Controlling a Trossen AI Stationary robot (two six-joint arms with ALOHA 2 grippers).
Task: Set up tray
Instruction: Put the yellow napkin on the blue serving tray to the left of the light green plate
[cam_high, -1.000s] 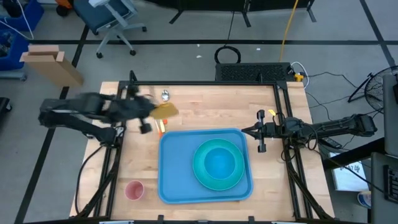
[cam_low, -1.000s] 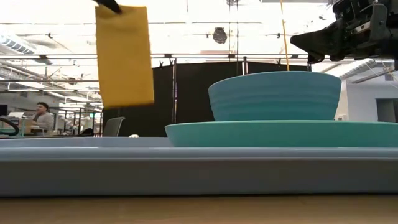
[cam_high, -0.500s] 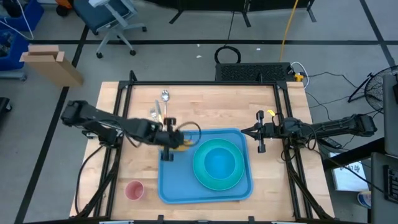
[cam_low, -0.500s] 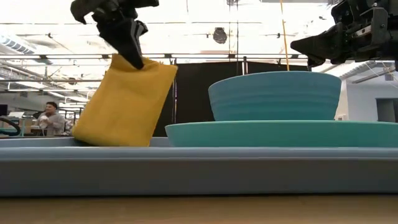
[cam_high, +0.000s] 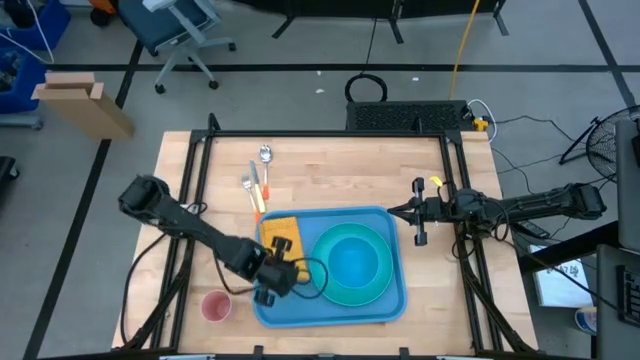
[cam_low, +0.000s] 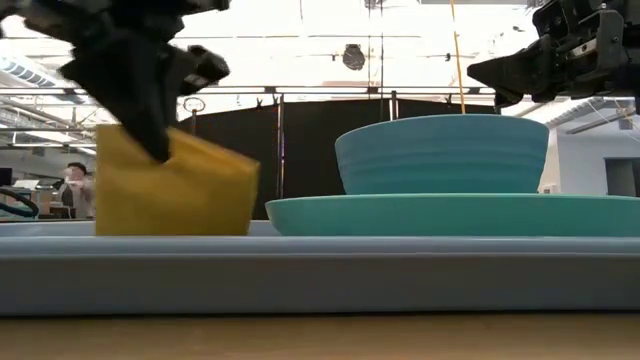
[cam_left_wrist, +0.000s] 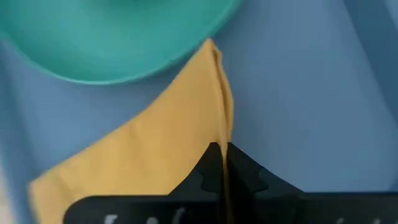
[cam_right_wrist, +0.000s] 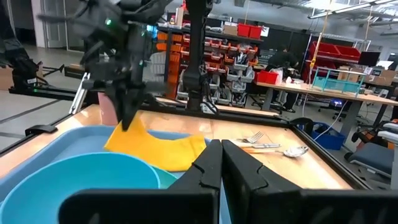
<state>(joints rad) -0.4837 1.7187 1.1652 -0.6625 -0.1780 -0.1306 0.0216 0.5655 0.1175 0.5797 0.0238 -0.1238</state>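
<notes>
Done: plate (cam_high: 351, 265) and bowl (cam_high: 352, 262) sit on the tray (cam_high: 270, 300).
Underway: left pincer (cam_high: 277, 274) pinches napkin (cam_high: 281, 236), laying it on the tray.
Left: cutlery (cam_high: 258, 182) and cup (cam_high: 215, 305) lie on worktop (cam_high: 330, 170).
Waiting: right pincer (cam_high: 418, 212) pressed together, beside the tray.

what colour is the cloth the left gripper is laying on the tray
Mustard yellow, plain with no pattern. The cloth shows best in the left wrist view.

left gripper (cam_high: 283, 271) clamped, right gripper (cam_high: 420, 212) closed, idle

Grey floor w/ dark lines; blue office chair (cam_high: 178, 28) far left, cardboard box (cam_high: 82, 103) left. Black curtain (cam_low: 330, 155) behind, ceiling lights bright.
</notes>
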